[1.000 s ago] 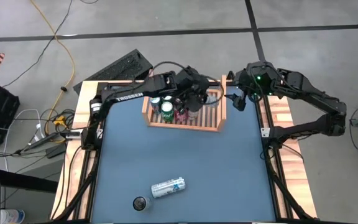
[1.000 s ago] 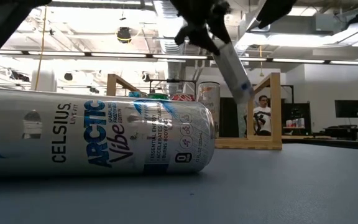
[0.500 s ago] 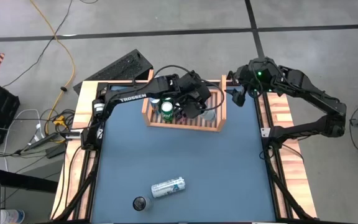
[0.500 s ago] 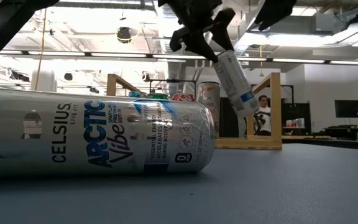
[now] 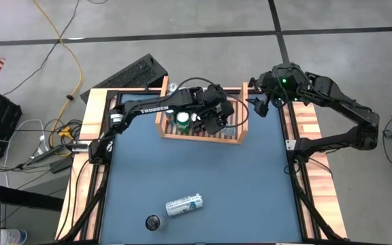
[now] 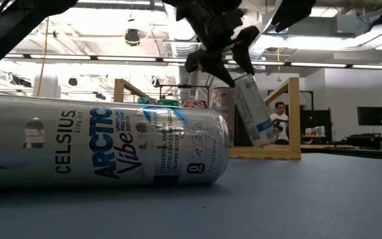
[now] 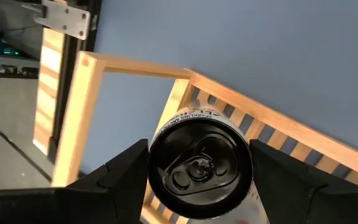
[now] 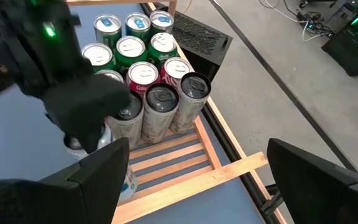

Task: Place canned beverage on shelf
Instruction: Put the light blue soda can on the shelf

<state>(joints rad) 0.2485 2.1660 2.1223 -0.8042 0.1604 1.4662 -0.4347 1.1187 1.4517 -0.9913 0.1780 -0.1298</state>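
The wooden shelf (image 5: 200, 139) stands at the table's far middle, with several cans (image 8: 143, 73) upright in its left part. My left gripper (image 5: 213, 120) hangs over the shelf's middle, shut on a silver can with a blue label (image 6: 254, 110), beside the standing cans. In the left wrist view the can's dark top (image 7: 199, 168) fills the gap between the fingers, above the shelf's slats (image 7: 272, 134). My right gripper (image 5: 260, 106) hovers open past the shelf's far right corner and holds nothing. My left gripper pinches the can's upper end (image 7: 160, 146) between its two fingers (image 7: 124, 173), one on each side of the wall just below the rim. The fingers come slanting down from above. The can hangs tilted, its lower end (image 6: 265, 138) close above the slatted base.
A silver Celsius can (image 5: 184, 205) lies on its side on the blue table near the front edge, with a dark can (image 5: 154, 222) standing beside it. The shelf's right part (image 8: 166, 163) is bare slats. A black box (image 5: 132, 73) lies on the floor beyond the table.
My left gripper has come down toward the shelf with the silver can and rolled its wrist. The can has sunk from well above the side boards to between them and has tipped nearer to upright.
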